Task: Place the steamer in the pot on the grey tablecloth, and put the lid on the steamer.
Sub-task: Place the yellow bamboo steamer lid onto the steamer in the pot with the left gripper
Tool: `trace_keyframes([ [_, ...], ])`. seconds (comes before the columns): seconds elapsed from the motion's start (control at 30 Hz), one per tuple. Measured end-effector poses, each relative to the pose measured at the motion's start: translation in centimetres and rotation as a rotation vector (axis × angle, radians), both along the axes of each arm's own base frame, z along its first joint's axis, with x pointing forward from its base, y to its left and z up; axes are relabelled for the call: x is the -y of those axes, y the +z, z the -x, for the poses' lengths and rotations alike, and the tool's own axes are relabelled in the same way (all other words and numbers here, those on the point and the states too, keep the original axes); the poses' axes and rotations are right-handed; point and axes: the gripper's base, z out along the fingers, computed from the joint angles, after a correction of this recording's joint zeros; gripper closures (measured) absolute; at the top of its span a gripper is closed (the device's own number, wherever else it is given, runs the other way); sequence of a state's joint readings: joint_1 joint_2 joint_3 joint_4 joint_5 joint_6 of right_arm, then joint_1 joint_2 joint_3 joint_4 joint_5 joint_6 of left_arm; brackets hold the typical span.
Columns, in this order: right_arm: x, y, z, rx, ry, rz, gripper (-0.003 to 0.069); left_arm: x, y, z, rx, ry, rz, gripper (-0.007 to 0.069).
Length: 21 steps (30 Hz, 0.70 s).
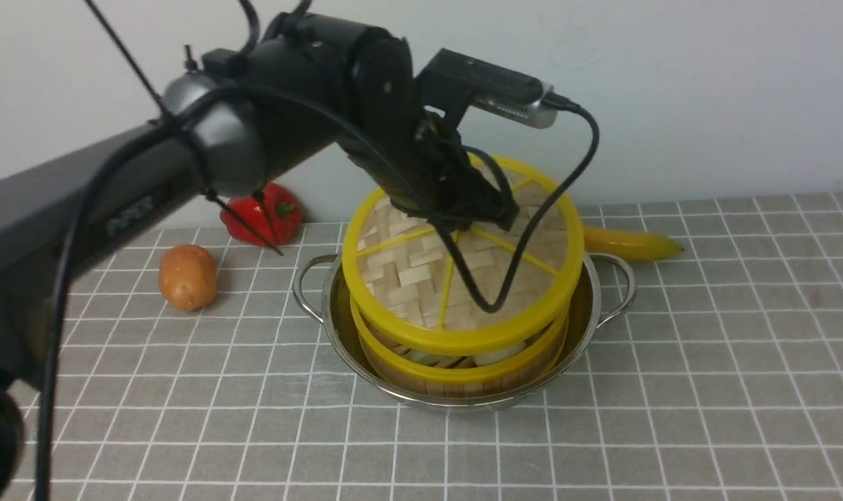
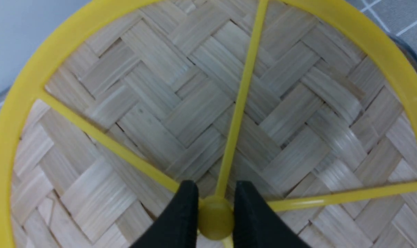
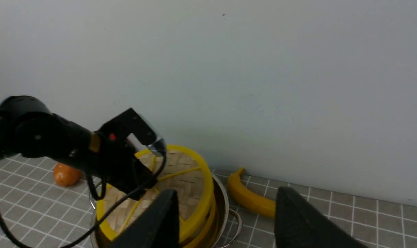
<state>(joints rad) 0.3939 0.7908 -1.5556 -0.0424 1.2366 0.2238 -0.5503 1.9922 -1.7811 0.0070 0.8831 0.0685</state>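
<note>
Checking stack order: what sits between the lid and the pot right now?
The steamer, seated in the pot, under the tilted lid that the left hand grips by its hub. Front view shows it.

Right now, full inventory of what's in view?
grey tablecloth: 1, grey with white grid, under everything
pot: 1, steel, centre of cloth
steamer: 1, bamboo, yellow rim, inside pot
lid: 1, woven bamboo, yellow rim, tilted over steamer
potato: 1, brown-orange, left of pot
pepper: 1, red, back left of pot
banana: 1, yellow, behind pot's right handle
left gripper: 1, black, jaws shut on lid's centre knob
right gripper: 1, black, jaws open, empty, raised
</note>
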Motion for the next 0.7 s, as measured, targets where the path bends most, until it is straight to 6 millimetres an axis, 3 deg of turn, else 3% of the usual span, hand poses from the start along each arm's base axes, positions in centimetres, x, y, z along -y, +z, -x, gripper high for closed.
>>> trace_keyframes([
  [0.37, -0.1, 0.0, 0.0, -0.004, 0.01, -0.011, 0.028, 0.3, -2.9, -1.1, -0.089, 0.002, -0.088, 0.0501],
  [0.7, -0.1, 0.0, 0.0, -0.004, 0.009, -0.013, 0.0326, -0.1, -3.7, -1.8, -0.093, 0.034, -0.078, 0.0501],
])
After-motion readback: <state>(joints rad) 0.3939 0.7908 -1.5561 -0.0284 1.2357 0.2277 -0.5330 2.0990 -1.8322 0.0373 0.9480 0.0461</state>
